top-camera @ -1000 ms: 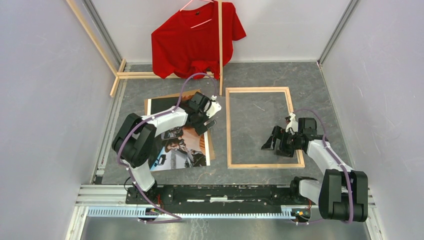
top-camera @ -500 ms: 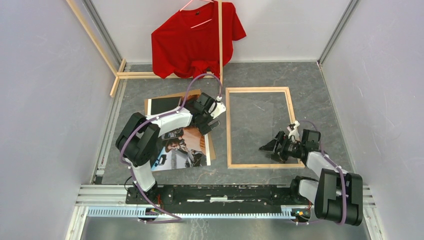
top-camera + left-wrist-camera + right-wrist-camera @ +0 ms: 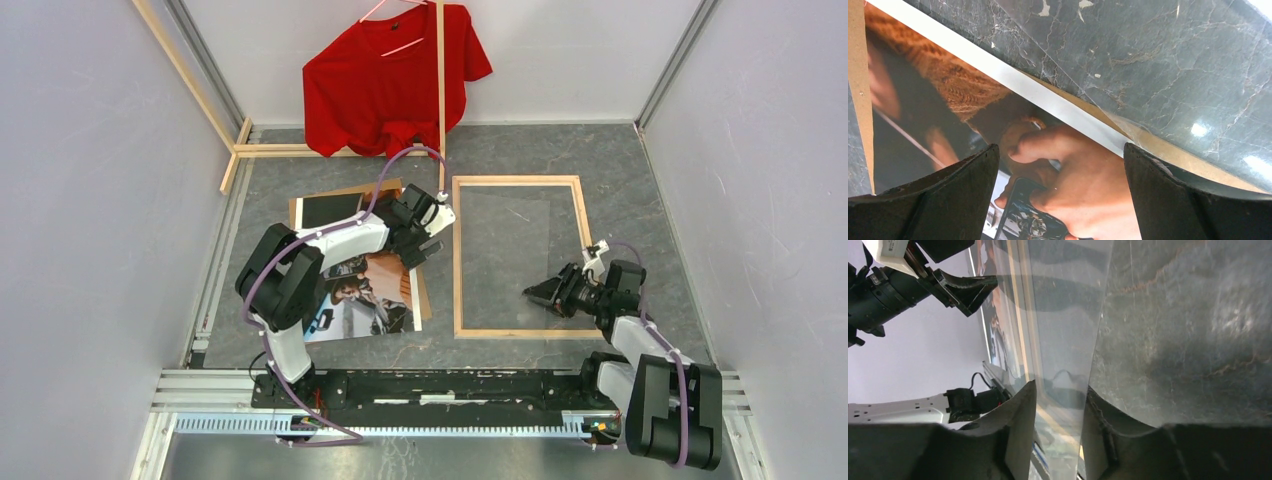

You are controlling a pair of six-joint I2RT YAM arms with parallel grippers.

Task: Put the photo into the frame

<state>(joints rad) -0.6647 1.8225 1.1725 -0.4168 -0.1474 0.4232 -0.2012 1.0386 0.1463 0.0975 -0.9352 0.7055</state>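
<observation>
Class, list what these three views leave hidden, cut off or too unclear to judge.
- Top view: the left arm covers the middle of the photo.
- Top view: the right arm covers the near end of the frame's right rail.
- Right wrist view: whether the right tool pinches the clear pane is unclear.
- Left wrist view: picture edges cut off most of the photo under the left tool.

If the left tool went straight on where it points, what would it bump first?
Probably the photo: the open left tool points down at its printed hand, near the white border. Depth is unclear.
</observation>
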